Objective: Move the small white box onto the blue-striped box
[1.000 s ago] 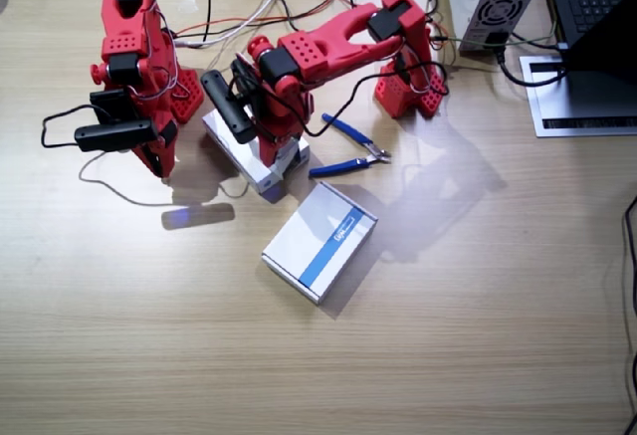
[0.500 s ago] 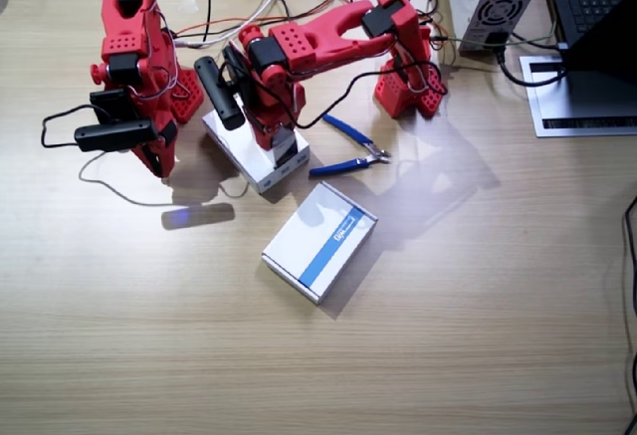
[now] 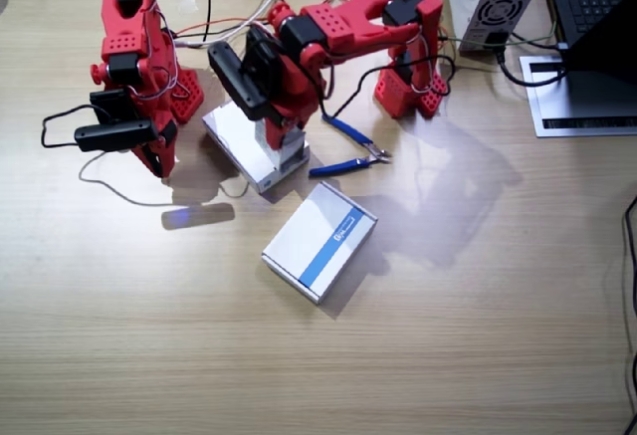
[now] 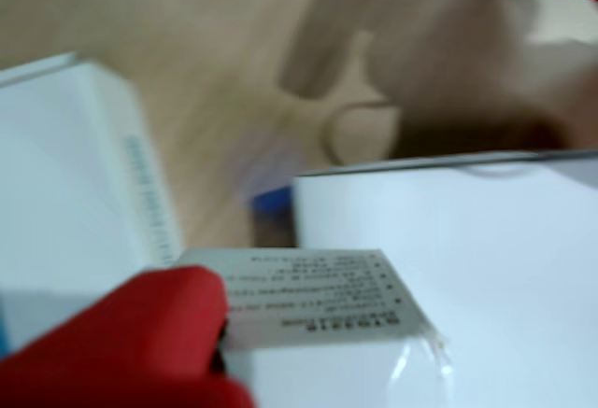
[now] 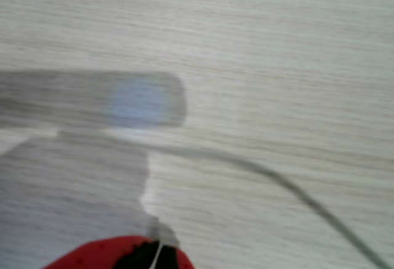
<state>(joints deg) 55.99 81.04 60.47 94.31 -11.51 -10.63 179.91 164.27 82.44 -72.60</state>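
While the left tool (image 3: 282, 136) grips it, the small white box (image 4: 322, 319) sits between its jaws.

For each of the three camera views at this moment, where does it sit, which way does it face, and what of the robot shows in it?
Fixed view: overhead, looking down on the table; both red arms show, the left arm's claw over the plain white box, the right arm away from the boxes.
A wrist view: on the left arm, facing down and close; a red claw finger at the small white box.
Another wrist view: on the right arm, facing bare table and a cable; only a red tip shows.
Shared: the fixed view and the left arm's wrist view both show the blue-striped box.
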